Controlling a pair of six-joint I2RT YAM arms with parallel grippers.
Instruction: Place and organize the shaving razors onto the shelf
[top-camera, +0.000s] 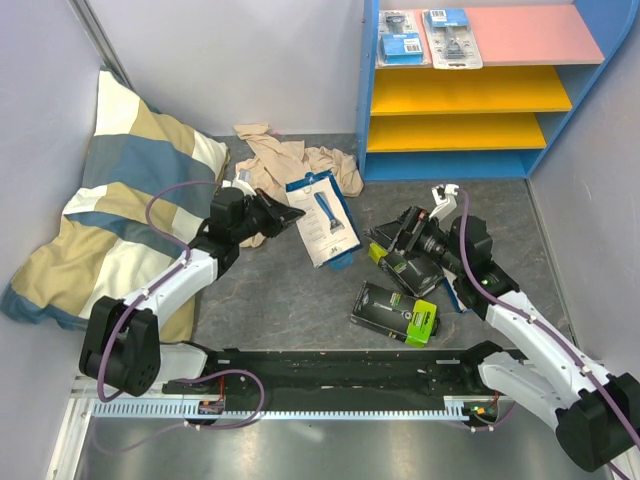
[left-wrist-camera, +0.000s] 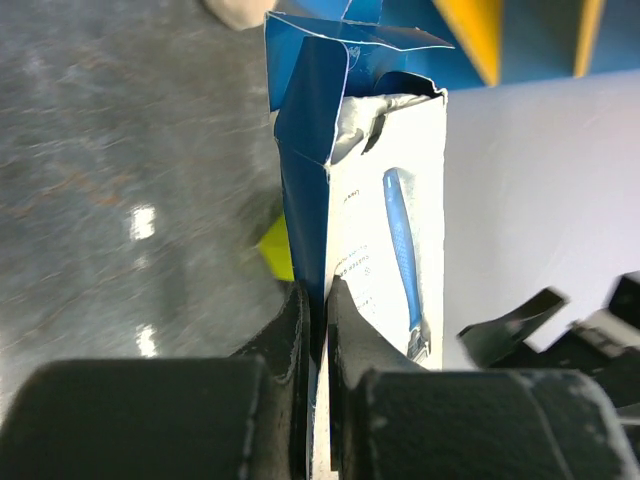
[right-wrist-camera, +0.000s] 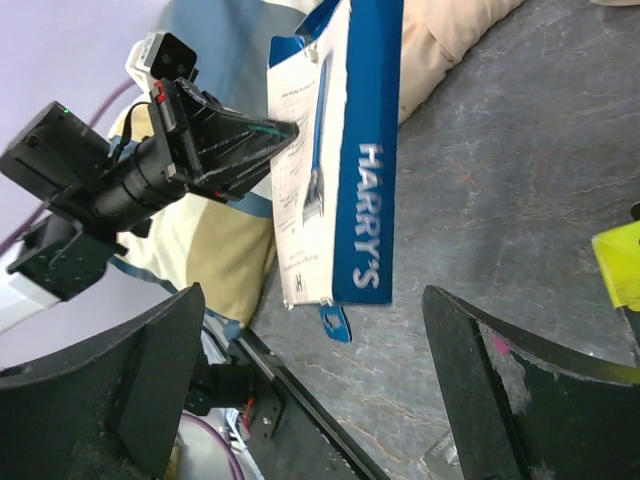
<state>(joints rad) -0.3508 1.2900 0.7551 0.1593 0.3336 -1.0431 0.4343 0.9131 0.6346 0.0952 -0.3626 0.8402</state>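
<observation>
Box (top-camera: 322, 217) in left claw (top-camera: 298, 213): long axis near-to-far.

pink board's (top-camera: 535, 35) right half free, blister packs (top-camera: 450, 38) left

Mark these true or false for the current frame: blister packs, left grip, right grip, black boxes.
1. Two blister packs lie on the shelf's pink top board. True.
2. The left gripper is shut on a white-blue box. True.
3. The right gripper is clamped on a black box. False: its jaws stand wide open with nothing between them.
4. A black box sits on a yellow board of the shelf. False: the black boxes lie on the table, in front of the right arm.
</observation>
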